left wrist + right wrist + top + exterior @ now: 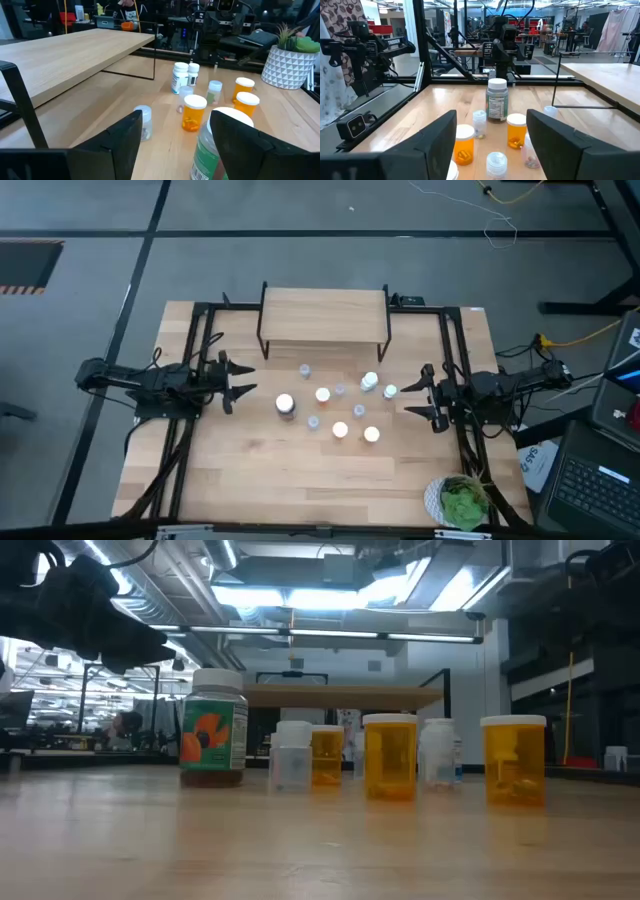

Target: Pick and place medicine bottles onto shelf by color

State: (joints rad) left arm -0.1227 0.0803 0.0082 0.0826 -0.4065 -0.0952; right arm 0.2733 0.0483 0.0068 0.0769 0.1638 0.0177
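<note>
Light wooden tabletop [250,470] bordered by black framing. Green leafy plant [464,502] in a white faceted pot [288,67] at the table's near right corner. Laptop [598,480] beside the table's right edge. Yellow cable [520,194] on the grey floor.

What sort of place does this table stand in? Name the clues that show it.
Probably a robotics lab or workshop: exposed ceiling ducts overhead, a laptop and loose cables beside the table, more equipment racks behind.
</note>
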